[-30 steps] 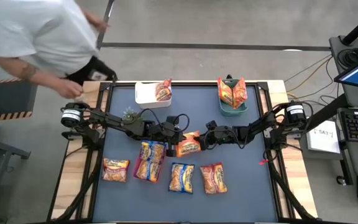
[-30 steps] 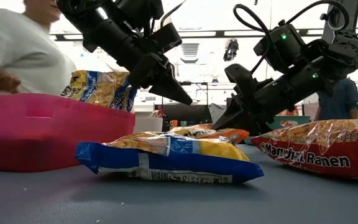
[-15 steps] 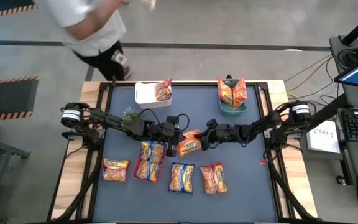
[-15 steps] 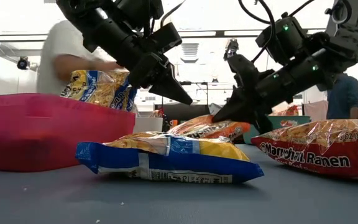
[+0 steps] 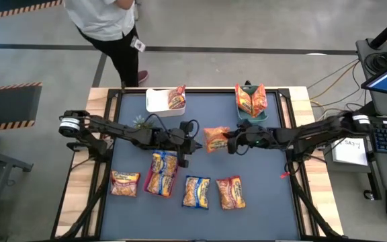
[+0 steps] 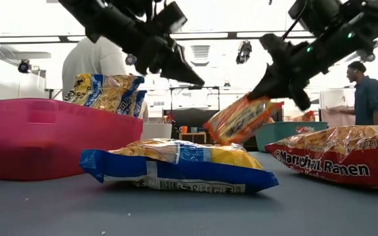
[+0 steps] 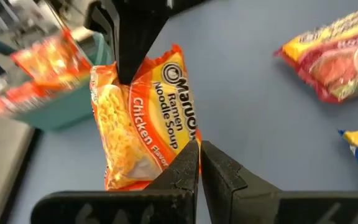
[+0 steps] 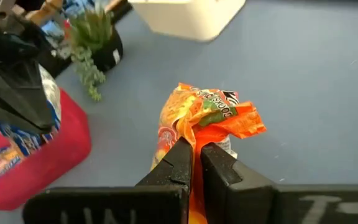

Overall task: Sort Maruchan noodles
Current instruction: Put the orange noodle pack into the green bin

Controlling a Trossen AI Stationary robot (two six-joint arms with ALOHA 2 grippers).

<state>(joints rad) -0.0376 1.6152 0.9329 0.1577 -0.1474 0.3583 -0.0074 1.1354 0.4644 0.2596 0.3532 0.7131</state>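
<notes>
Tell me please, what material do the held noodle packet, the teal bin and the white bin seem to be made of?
Chicken-flavor ramen packet, pinched by the right gripper: thin glossy plastic film, judging by its crinkles and shine. Teal bin: probably molded plastic, smooth with an even color. White bin: also looks like plastic, with a rather matte surface, though the look leaves this open.

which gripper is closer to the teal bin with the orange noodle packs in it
Right. The right gripper, clamped on an orange packet, sits just in front of the teal bin; the left gripper is farther off.
</notes>
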